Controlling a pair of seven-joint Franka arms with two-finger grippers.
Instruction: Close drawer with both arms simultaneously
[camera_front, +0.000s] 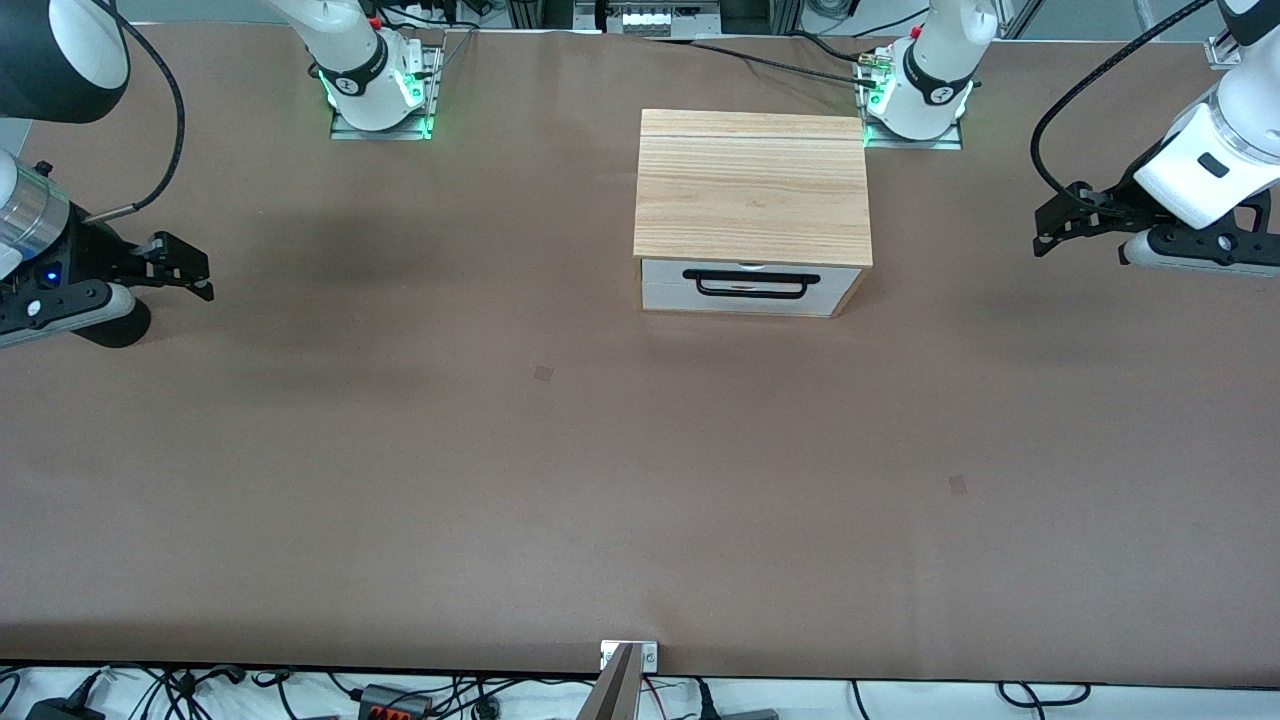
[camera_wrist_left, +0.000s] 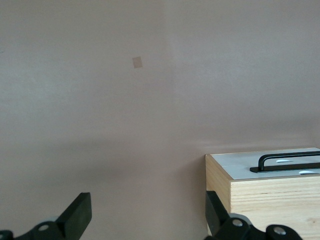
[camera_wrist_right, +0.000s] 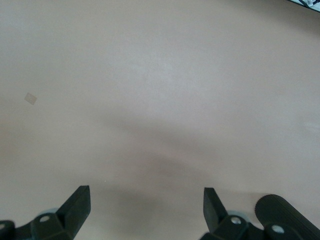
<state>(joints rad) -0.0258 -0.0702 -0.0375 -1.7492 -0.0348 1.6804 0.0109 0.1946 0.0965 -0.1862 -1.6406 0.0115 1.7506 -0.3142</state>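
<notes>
Both arms wait wide of the drawer (camera_front: 752, 285), which looks almost shut.
Left gripper (camera_front: 1042, 238) and right gripper (camera_front: 203, 278) hang spread apart (over bare table); next, both must reach its white front, mid-table.

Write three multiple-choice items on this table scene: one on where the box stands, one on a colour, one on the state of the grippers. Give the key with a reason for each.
1. Where does the wooden box stand?
A. Close to the left arm's base
B. At the table edge nearest the front camera
C. Beside the right arm's base

2. What colour is the handle on the drawer?
A. Silver
B. Black
C. Red

3. How do the left gripper and right gripper stand?
A. Both shut on the handle
B. One open, one holding the box
C. Both open and holding nothing

Key:
1 A: the box's corner lies right by the left arm's base plate.
2 B: a black bar shows against the white front panel.
3 C: both wrist views show spread fingers with only bare table between them.
</notes>
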